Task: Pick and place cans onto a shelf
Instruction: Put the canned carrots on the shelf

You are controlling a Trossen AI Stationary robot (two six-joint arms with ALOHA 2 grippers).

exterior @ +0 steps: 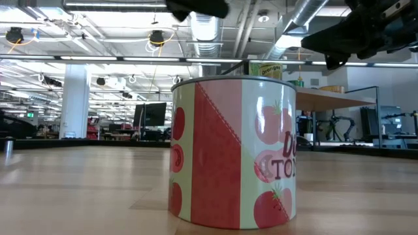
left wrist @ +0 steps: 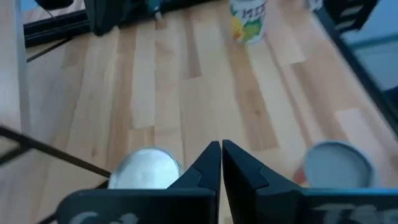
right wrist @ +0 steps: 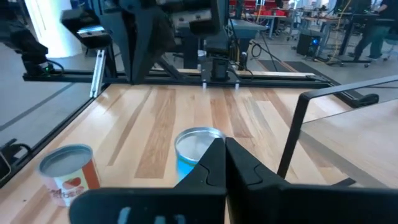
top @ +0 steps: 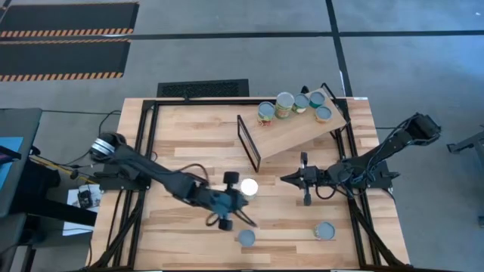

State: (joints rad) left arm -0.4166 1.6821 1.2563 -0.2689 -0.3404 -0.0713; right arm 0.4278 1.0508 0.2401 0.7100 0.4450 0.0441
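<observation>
The light-wood shelf [top: 299,132] lies slanted on the table, its black frame [top: 249,142] at its left end. Several cans [top: 284,104] stand on its far right end. A white-topped can [top: 248,187] stands upright on the table between my grippers; it also shows in the left wrist view [left wrist: 146,169] and the right wrist view [right wrist: 194,148]. A tomato can [top: 246,237] [exterior: 232,153] and a yellow-green can [top: 326,230] [left wrist: 249,22] stand near the front edge. My left gripper [top: 252,221] [left wrist: 221,152] is shut and empty between the white-topped and tomato cans. My right gripper [top: 283,179] [right wrist: 224,149] is shut and empty, right of the white-topped can.
The planked tabletop [top: 189,132] has a black metal frame along its left side [top: 144,151] and right side [top: 352,151]. In the low view, both arms hang dark at the top [exterior: 196,6] [exterior: 366,29]. A black floor grate [top: 203,88] lies beyond the far edge.
</observation>
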